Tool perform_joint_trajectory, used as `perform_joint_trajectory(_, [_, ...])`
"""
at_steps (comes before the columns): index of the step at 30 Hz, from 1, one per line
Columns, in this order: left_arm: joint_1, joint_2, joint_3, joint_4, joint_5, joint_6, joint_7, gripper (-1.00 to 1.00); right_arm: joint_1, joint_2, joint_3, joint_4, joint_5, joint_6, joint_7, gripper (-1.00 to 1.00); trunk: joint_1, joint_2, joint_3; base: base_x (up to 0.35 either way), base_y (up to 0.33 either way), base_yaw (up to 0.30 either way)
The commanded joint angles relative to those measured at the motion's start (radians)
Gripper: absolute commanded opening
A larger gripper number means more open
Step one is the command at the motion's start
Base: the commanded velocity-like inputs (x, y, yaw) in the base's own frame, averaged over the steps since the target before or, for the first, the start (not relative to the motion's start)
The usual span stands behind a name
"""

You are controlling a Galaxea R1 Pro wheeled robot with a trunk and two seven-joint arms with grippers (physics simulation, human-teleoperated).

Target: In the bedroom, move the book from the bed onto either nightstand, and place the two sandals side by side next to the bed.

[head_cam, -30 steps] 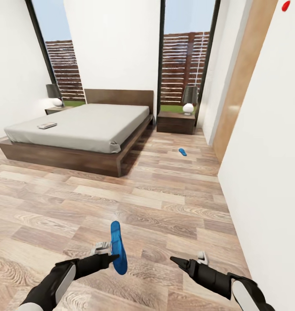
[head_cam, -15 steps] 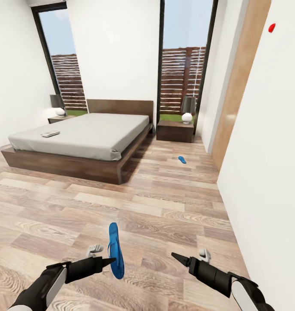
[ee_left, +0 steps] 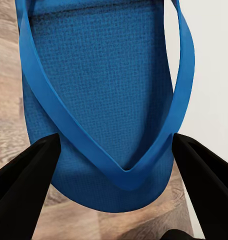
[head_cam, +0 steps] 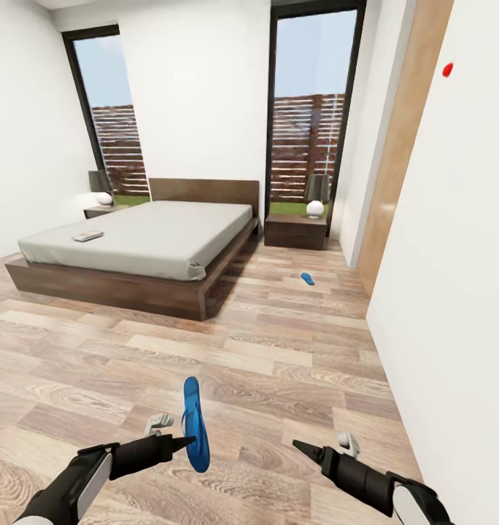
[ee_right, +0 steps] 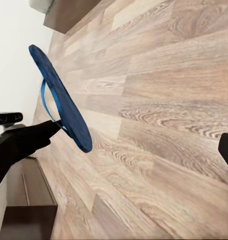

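One blue sandal being pinched by strap in left tool, held on edge above wood floor. Second sandal lying on floor between bed and right wall, near nightstand. Book resting on mattress, left side. Right tool being held empty; spread or pressed together cannot be told.

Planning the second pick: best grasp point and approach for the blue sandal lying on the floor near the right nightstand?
Judgement only: the far sandal lies flat on the wood floor, clear of the bed and nightstand. It is too small here to show strap detail. Likely best: come from above with the free right gripper and pinch across its narrow width at one edge; the left gripper holds the other sandal by its strap.
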Motion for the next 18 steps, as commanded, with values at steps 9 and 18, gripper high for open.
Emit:
perform_joint_trajectory(9, [0.000,-0.001,-0.007,0.170,0.003,-0.136,0.008,-1.00,-0.001,-0.006,0.001,0.172,0.087,-0.001,0.004,1.00,-0.035,0.063,0.027,0.000,0.000,0.000])
perform_joint_trajectory(18, [0.000,-0.034,-0.011,0.237,-0.020,-0.183,0.141,-1.00,-0.001,-0.002,-0.002,0.491,0.413,-0.245,-0.001,1.00,-0.069,0.126,0.056,0.000,0.000,0.000])
